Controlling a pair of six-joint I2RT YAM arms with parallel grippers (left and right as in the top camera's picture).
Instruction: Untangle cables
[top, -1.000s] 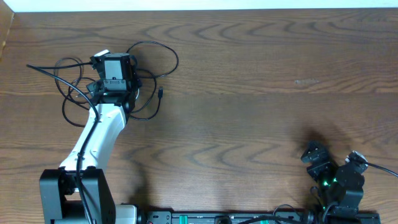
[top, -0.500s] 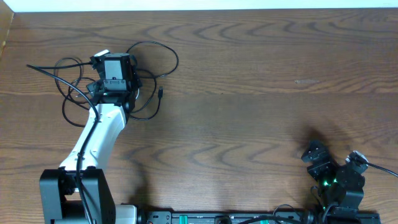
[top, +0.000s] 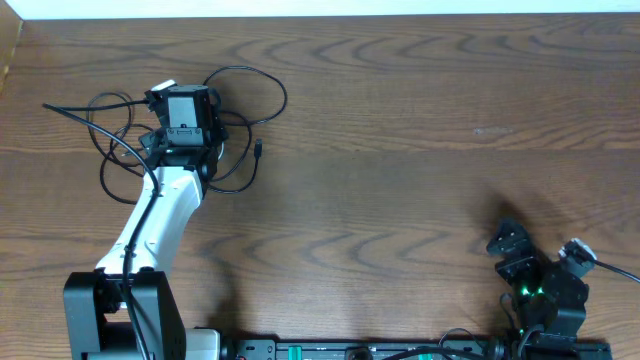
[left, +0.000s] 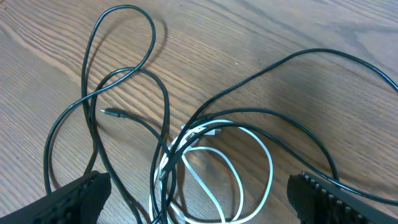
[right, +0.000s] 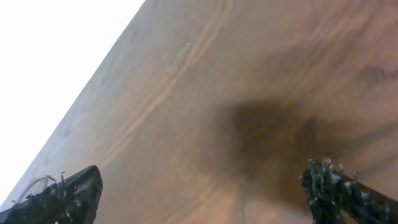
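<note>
Far left of table: the cables lie in one loose tangle, with the left gripper (top: 185, 118) poised over it.
Black cable (left: 124, 74): long and thin, thrown in several wide loops across the wood; one small plug end (left: 111, 113) lies free inside a loop, clear of the knot.
White cable (left: 261, 158): shorter, coiled in a rough ring; black strands cross it where the two bunch together low in the left wrist view.
Left fingers (left: 78, 196): wide apart, holding nothing, one on each side of the bunched crossing.
Right gripper (top: 512, 253): moving at the near right edge, well apart from the cables; its fingers (right: 65, 193) are spread and hold nothing.
Step in hand: lining up for a first grasp, judging by the open jaws above the knot; nothing looks separated yet.
Next move: lower and pinch a single strand, probably white, beside the crossing, then draw it out sideways.
Risk: catching both colours at once would drag the whole tangle rather than part it.
</note>
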